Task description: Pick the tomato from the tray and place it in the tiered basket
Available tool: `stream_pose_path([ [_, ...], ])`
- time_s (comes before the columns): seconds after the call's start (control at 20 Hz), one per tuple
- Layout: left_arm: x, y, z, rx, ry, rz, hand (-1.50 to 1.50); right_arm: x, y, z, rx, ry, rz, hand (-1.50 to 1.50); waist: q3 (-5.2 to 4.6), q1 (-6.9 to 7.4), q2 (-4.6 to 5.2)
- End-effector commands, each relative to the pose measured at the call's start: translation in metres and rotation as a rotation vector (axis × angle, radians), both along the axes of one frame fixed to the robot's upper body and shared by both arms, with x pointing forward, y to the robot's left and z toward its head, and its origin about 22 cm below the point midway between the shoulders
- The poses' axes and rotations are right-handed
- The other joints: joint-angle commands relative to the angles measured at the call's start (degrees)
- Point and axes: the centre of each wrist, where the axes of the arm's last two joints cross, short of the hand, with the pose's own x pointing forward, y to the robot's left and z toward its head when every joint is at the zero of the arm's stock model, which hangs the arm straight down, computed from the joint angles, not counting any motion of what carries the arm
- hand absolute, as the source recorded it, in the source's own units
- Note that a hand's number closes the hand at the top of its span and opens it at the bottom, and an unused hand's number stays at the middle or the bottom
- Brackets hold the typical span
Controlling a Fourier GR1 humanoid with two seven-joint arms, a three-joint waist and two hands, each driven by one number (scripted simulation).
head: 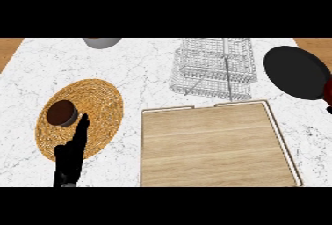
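White marble counter (149,74) fills the view, with the black left hand (70,158) coming in at the lower left. Its fingers are straight and together, pointing away from the robot and holding nothing. The hand lies over the near edge of a round woven straw mat (97,105). Its fingertips reach just beside a dark brown round cup-like object (62,113) on that mat; I cannot tell whether they touch. A pale wooden tray (214,149) with a raised rim lies to the hand's right. Beyond the tray stands a wire tiered basket (214,66). A black round plate (295,72) sits far right of the hand. Just beside the plate, a dark red rounded shape (328,91) is cut by the view's edge; I cannot tell if it is the tomato. A grey bowl (102,41) lies well ahead of the hand
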Motion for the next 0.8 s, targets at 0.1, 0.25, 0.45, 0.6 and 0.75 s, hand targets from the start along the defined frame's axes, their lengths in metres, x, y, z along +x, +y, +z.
stream_pose_path([
  [0.1, 0.003, -0.002, 0.003, -0.015, 0.042, -0.015, 0.0, -0.025, 0.006, 0.069, -0.025, -0.097, -0.014, 1.5, -0.18, 0.96, 0.44],
  [0.25, 0.008, -0.011, -0.012, -0.009, 0.034, -0.007, 0.0, -0.01, 0.011, 0.094, -0.013, -0.121, -0.011, 1.5, -0.2, 1.36, 0.62],
  [0.45, 0.003, -0.011, -0.019, 0.003, 0.035, -0.027, 0.0, 0.013, 0.031, 0.1, 0.008, -0.114, -0.053, 1.5, -0.2, 1.72, 0.71],
  [0.6, -0.005, -0.006, -0.009, -0.015, 0.041, -0.042, 0.0, 0.027, 0.05, 0.114, 0.007, -0.124, -0.059, 1.5, -0.19, 2.06, 0.68],
  [0.75, 0.015, -0.006, 0.011, -0.005, 0.034, -0.029, 0.0, 0.058, 0.068, 0.108, 0.012, -0.102, -0.094, 1.5, -0.17, 2.52, 0.85],
])
